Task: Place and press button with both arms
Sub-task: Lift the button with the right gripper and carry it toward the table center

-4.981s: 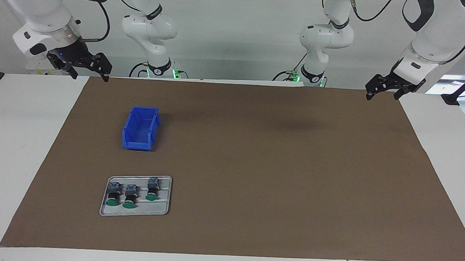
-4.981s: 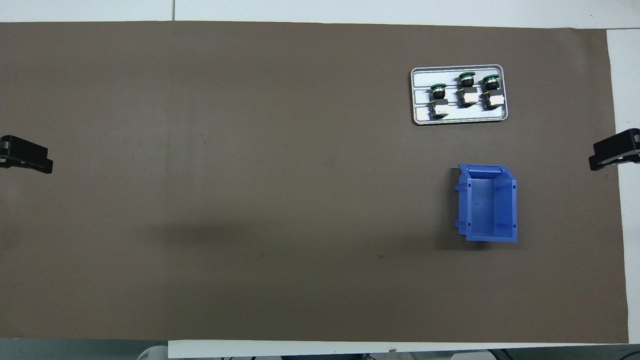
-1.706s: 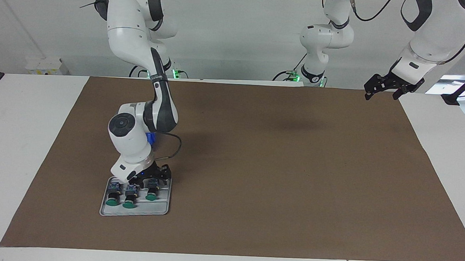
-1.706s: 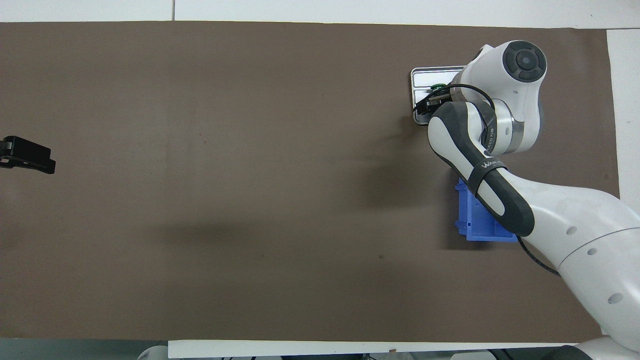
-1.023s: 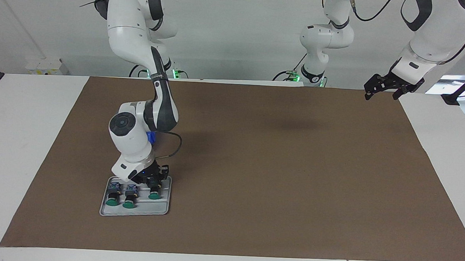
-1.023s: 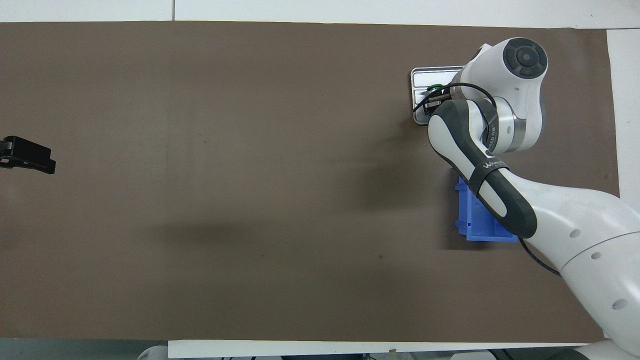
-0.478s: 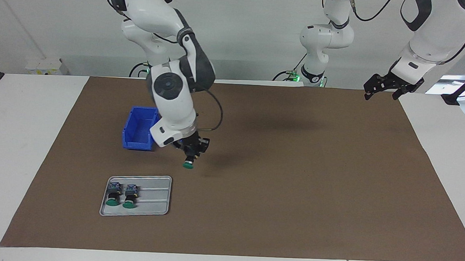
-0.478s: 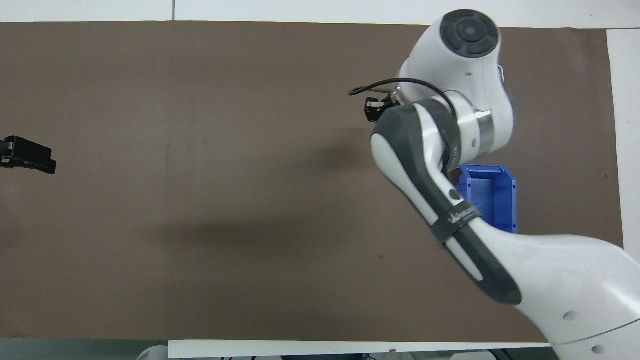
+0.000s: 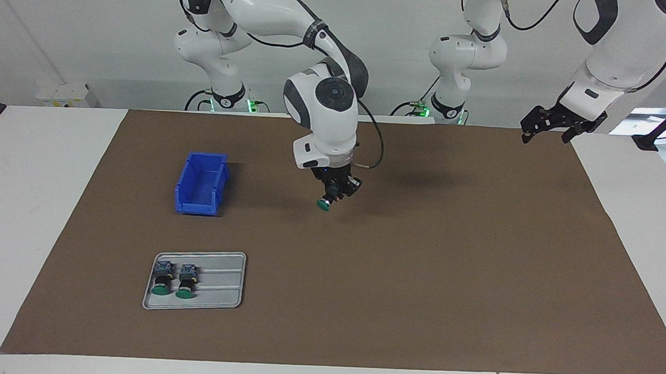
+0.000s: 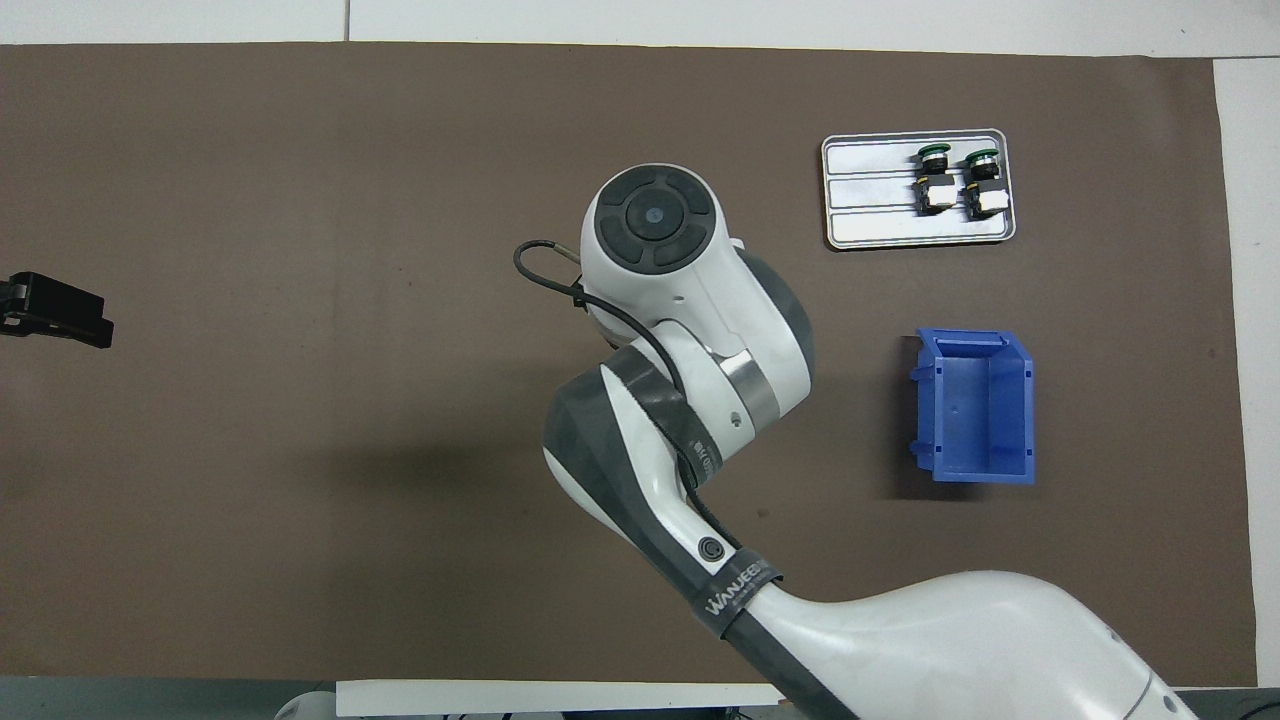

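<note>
My right gripper point(image 9: 333, 194) is shut on one button point(image 9: 324, 204), which hangs with its green cap down, just above the middle of the brown mat point(image 9: 420, 258). In the overhead view the right arm's wrist point(image 10: 655, 225) hides both the gripper and that button. Two more buttons point(image 9: 162, 281) point(image 9: 185, 282) lie side by side on the grey tray point(image 9: 222, 288); they also show in the overhead view point(image 10: 935, 180) point(image 10: 982, 185). My left gripper point(image 9: 548, 133) waits open and holds nothing, in the air over the middle of the mat's left edge; its tip point(image 10: 55, 310) shows from above.
A blue bin point(image 9: 201, 184) point(image 10: 975, 405) stands empty on the mat, nearer to the robots than the tray point(image 10: 870, 200), toward the right arm's end. Two smaller white arms with green-lit bases point(image 9: 224, 101) point(image 9: 446, 107) stand at the robots' edge of the table.
The right gripper lifted one button off the tray and carried it past the bin to above the mat's middle. The tray now holds two. The left arm has not moved.
</note>
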You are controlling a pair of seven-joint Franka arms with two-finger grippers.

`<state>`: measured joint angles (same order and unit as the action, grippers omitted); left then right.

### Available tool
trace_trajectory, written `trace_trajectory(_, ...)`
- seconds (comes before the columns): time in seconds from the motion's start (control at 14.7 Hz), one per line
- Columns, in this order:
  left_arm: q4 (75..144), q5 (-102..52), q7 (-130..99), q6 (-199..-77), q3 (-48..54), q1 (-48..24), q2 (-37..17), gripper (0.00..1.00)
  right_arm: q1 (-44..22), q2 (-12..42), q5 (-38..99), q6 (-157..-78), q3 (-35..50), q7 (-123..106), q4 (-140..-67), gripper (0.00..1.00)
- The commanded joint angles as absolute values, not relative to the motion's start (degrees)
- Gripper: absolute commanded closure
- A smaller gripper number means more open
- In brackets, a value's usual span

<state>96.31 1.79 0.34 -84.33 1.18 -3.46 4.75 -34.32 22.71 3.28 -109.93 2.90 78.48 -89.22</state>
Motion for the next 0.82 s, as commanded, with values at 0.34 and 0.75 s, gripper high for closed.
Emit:
trace_trajectory(0.34, 97.03, 1.41, 1.05, -84.02, 1.23, -3.60, 5.71, 0.00, -40.07, 30.75, 3.43, -118.89, 2.64, 122.30, -88.16, 0.94)
trace_trajectory(0.75, 97.03, 1.41, 1.05, -84.02, 1.23, -3.52, 5.71, 0.00, -41.83, 35.07, 3.25, -121.28, 2.81, 128.41, -86.04, 0.91)
